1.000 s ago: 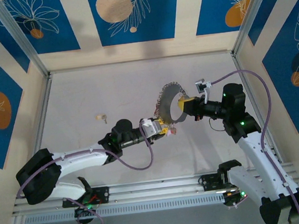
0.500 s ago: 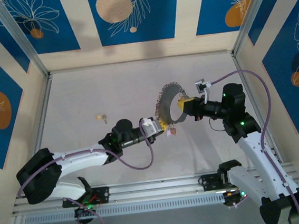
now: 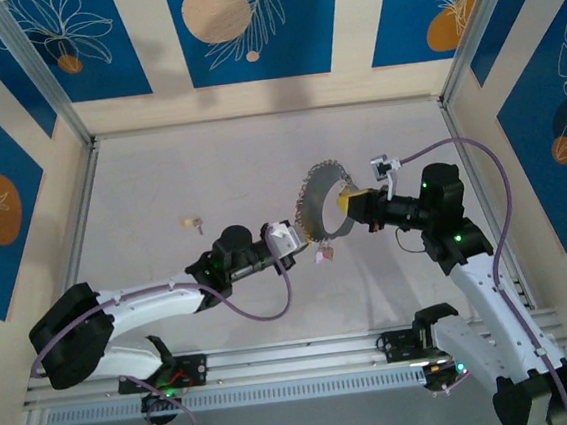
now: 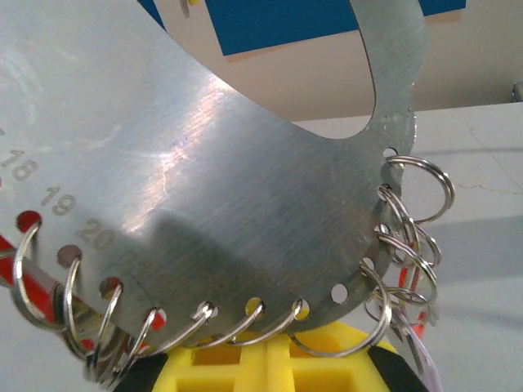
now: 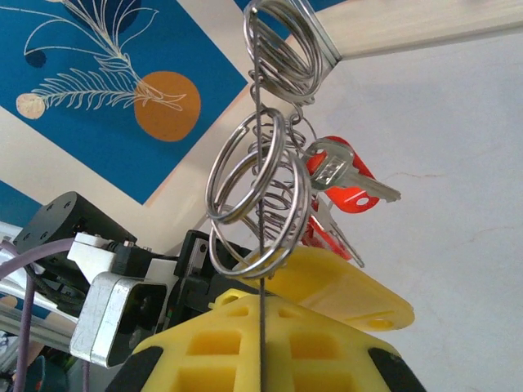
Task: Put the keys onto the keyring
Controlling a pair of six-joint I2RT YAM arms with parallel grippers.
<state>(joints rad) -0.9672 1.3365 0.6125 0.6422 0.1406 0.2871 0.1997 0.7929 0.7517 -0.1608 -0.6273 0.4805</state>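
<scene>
Steel keyring (image 3: 325,200) clamped edgewise in right claw (image 3: 347,202); left claw (image 3: 301,239), grip unclear, seemingly works its near rim; loose key (image 3: 196,223) probably next.

In the left wrist view the keyring (image 4: 229,163) runs off the top and left edges. It covers most of the left hand (image 4: 271,358), so whether its fingers pinch anything cannot be told. Red keys (image 4: 12,273) barely peek from behind it. From above, a pale speck (image 3: 194,222) on the tabletop (image 3: 159,174) is too small to identify.
</scene>
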